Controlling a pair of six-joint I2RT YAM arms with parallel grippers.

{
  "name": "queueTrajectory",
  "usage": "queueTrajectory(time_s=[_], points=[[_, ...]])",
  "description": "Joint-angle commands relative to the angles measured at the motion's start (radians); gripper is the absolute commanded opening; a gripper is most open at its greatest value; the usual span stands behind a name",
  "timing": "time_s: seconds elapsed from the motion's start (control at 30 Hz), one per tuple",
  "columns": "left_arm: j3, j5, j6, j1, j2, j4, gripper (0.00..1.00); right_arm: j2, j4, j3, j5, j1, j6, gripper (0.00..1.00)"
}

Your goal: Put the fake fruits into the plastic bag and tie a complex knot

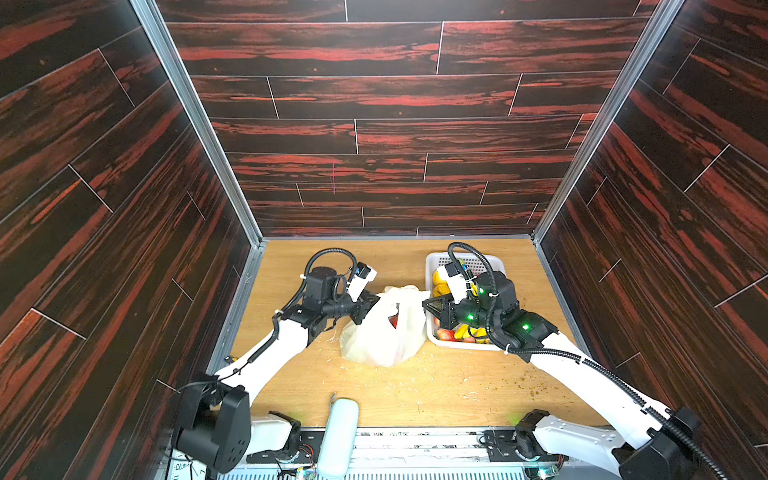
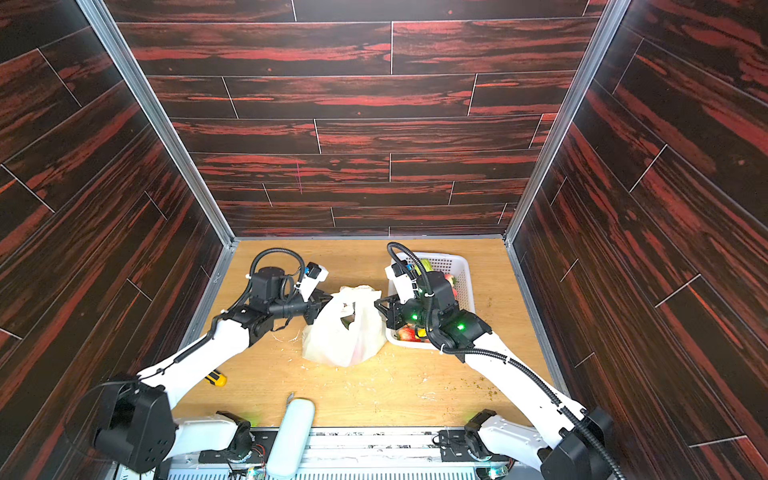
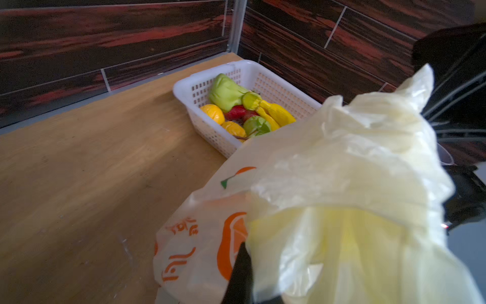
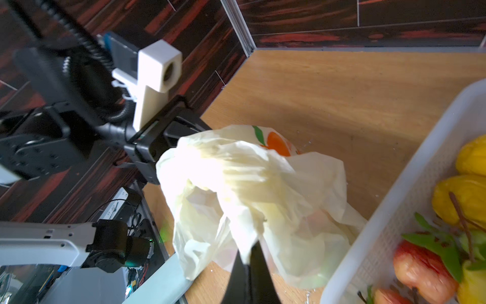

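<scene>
The plastic bag, cream-white with orange print, stands on the wooden table in both top views. My left gripper is shut on the bag's top at its left side. My right gripper is shut on a twisted handle strip at its right side. The film is stretched between them, and it covers one left finger in the left wrist view. Something red shows through the bag's mouth. Several fake fruits, green, yellow and red, lie in the white basket.
The basket stands near the back wall, just behind my right arm. A yellow-and-black tool lies near the left arm's base. A pale rounded bar sticks over the front edge. Dark panel walls close three sides. Crumbs dot the table.
</scene>
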Motion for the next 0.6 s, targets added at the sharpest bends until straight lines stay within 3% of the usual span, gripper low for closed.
queueTrajectory(time_s=[0.0, 0.57], points=[[-0.021, -0.115, -0.061, 0.007, -0.054, 0.046, 0.0, -0.033, -0.062, 0.03, 0.03, 0.002, 0.024, 0.0], [-0.124, -0.419, -0.257, 0.01, -0.184, 0.048, 0.0, -0.024, -0.182, 0.054, 0.121, -0.001, 0.056, 0.0]])
